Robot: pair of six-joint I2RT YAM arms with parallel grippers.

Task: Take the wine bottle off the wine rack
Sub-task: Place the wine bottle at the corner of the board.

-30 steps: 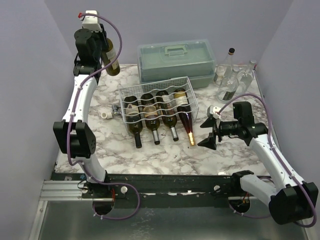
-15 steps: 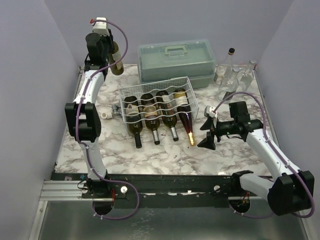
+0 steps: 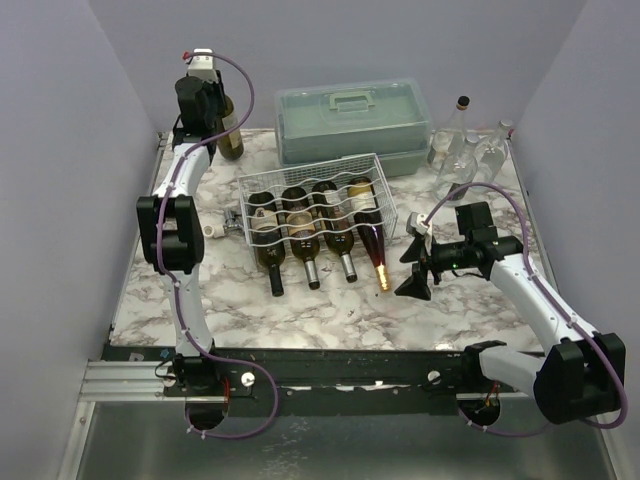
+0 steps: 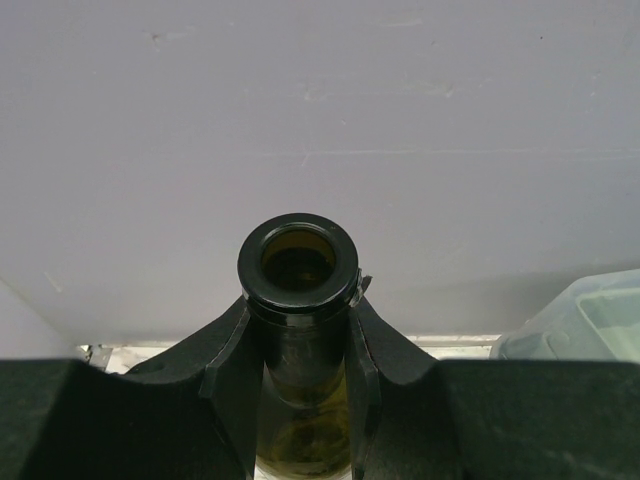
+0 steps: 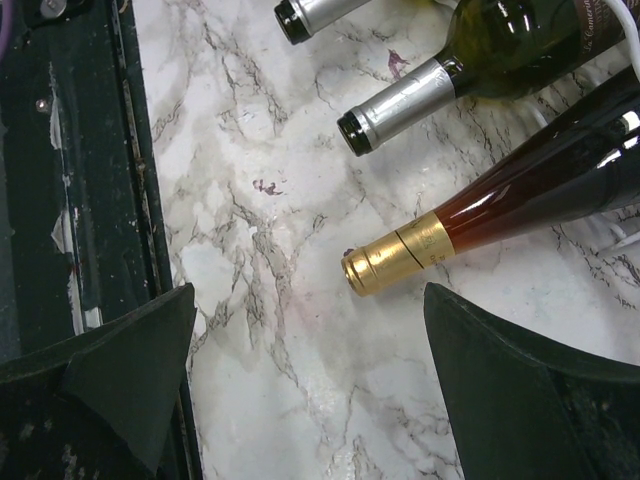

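The left claw (image 4: 300,335) is clamping the neck of one wine bottle (image 4: 299,262) and holding it upright at the table's (image 3: 300,310) far-left corner, well apart from the wine rack (image 3: 388,212). The lift-off itself is looking done (whether its base is touching the table is unclear). What is remaining, I judge, is setting it down and releasing. The right claw (image 3: 420,272) is hanging spread wide beside the rack, gripping nothing, while four other bottles (image 3: 300,240) are lying in the rack.

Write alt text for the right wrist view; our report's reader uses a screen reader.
The open right gripper hangs over a marble table, with the gold-foil neck of an amber bottle showing between its fingers. Silver-capped bottle necks lie beyond it.
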